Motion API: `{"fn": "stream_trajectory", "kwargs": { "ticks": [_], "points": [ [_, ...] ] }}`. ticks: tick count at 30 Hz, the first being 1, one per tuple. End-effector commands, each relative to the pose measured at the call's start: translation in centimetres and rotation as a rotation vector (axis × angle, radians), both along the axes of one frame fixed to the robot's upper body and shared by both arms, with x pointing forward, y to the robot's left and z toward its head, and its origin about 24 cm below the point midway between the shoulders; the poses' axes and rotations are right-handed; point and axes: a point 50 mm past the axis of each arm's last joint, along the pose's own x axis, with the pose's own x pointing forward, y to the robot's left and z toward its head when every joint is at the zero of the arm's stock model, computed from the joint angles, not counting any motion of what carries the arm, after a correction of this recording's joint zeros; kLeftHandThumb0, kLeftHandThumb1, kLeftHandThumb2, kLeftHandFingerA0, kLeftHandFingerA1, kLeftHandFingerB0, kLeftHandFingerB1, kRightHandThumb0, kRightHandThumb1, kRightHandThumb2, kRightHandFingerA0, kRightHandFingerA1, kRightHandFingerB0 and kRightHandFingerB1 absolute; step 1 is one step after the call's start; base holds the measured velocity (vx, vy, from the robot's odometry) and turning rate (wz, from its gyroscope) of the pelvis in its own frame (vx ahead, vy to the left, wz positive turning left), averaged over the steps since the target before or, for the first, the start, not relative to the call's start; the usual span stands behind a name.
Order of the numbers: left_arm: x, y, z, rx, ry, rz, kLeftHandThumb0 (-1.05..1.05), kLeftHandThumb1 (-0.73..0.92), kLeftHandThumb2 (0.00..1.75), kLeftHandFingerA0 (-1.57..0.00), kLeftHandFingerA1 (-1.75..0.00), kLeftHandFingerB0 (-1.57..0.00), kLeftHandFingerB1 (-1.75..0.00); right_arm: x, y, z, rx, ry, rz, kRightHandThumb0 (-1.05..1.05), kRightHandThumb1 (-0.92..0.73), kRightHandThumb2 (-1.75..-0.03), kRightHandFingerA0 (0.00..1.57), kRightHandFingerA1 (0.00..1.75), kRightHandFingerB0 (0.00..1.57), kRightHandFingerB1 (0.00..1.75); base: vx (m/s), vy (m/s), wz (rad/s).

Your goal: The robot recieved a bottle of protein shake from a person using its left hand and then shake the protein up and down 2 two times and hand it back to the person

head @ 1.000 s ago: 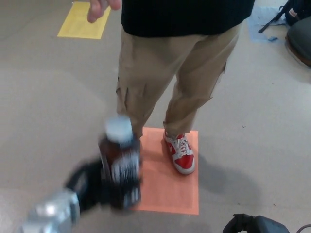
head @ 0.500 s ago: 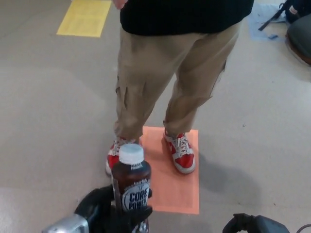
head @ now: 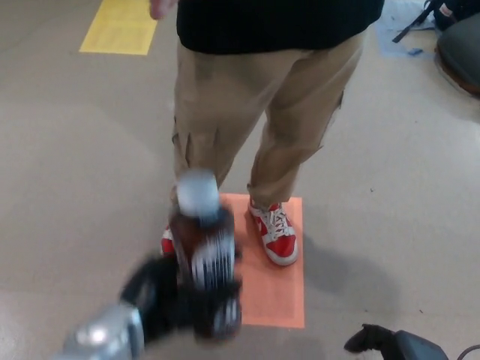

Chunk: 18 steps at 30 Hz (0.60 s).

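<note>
My left hand (head: pixel 169 300) is shut on the protein shake bottle (head: pixel 204 251), a dark brown bottle with a white cap and a white label. The bottle stands roughly upright and is blurred with motion, low and left of centre in the head view. A person (head: pixel 255 105) in tan trousers, a black top and red shoes stands just beyond it. One of the person's hands (head: pixel 161 7) shows at the top edge, well above the bottle. My right hand (head: pixel 382 341) peeks in dark at the bottom right edge; its fingers cannot be made out.
An orange square mat (head: pixel 281 289) lies on the grey floor under the person's feet. A yellow floor marking (head: pixel 116 28) sits at the top left. A dark chair base (head: pixel 459 45) stands at the top right.
The bottle dropped low half a second ago and has now risen again in my left hand, blurred. The view has shifted slightly.
</note>
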Motion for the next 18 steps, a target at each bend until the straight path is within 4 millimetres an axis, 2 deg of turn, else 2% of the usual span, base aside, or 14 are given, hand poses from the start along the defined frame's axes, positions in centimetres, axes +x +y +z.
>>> {"fn": "stream_trajectory", "kwargs": {
  "ticks": [1,3,4,5,9,13,15,17,18],
  "points": [
    [0.1,0.4,-0.2,0.053,-0.046,-0.034,-0.2,0.79,0.71,-0.78,-1.57,-0.76,-1.02,-0.2,-0.7,-0.3,-0.031,0.044,0.0,-0.92,-0.73,-1.09,0.27,0.56,0.09,0.42,0.0,0.0,0.0],
    [0.3,0.3,0.1,0.039,-0.06,-0.035,-0.21,0.79,0.67,-0.75,-1.6,-0.75,-1.02,-0.1,-0.7,-0.3,-0.026,0.054,-0.002,-0.85,-0.68,-1.07,0.23,0.55,0.09,0.45,0.0,0.0,0.0],
    [0.4,0.3,0.3,0.038,-0.066,-0.033,-0.22,0.79,0.72,-0.77,-1.55,-0.77,-1.0,0.0,-0.7,-0.3,-0.028,0.066,0.001,-0.84,-0.68,-1.06,0.21,0.53,0.08,0.44,0.0,0.0,0.0],
    [0.6,0.3,0.6,0.04,-0.072,-0.032,-0.21,0.79,0.71,-0.78,-1.55,-0.76,-1.02,0.0,-0.7,-0.3,-0.032,0.069,0.005,-0.84,-0.87,-0.66,0.29,0.47,0.18,0.35,0.0,0.0,0.0],
    [0.8,0.2,1.5,0.028,-0.093,-0.031,-0.19,0.8,0.67,-0.77,-1.62,-0.75,-1.02,0.0,-0.7,-0.3,-0.039,0.072,0.013,-0.82,-0.86,-0.66,0.3,0.47,0.21,0.35,0.0,0.0,0.0],
    [0.9,-0.1,3.2,0.016,-0.166,-0.051,-0.19,0.81,0.71,-0.8,-1.59,-0.74,-1.02,-0.3,-0.8,-0.5,-0.055,0.077,0.022,-0.83,-0.89,-0.67,0.28,0.46,0.22,0.36,0.0,0.0,0.0],
    [1.0,-0.1,3.9,0.0,-0.182,-0.053,-0.19,0.81,0.68,-0.76,-1.6,-0.7,-1.0,-0.2,-0.8,-0.4,-0.053,0.078,0.024,-0.83,-0.89,-0.67,0.29,0.45,0.23,0.36,0.0,0.0,0.0],
    [1.2,-0.2,4.8,-0.001,-0.206,-0.056,-0.2,0.82,0.66,-0.74,-1.6,-0.71,-0.98,-0.1,-0.8,-0.4,-0.043,0.09,0.018,-0.83,-0.88,-0.68,0.29,0.45,0.22,0.35,0.0,0.0,0.0],
    [1.5,-0.5,6.3,-0.023,-0.247,-0.064,-0.18,0.82,0.66,-0.74,-1.61,-0.74,-0.98,0.0,-0.8,-0.4,-0.033,0.104,0.01,-0.82,-0.88,-0.68,0.29,0.45,0.23,0.34,0.0,0.0,0.0]
  ]
}}
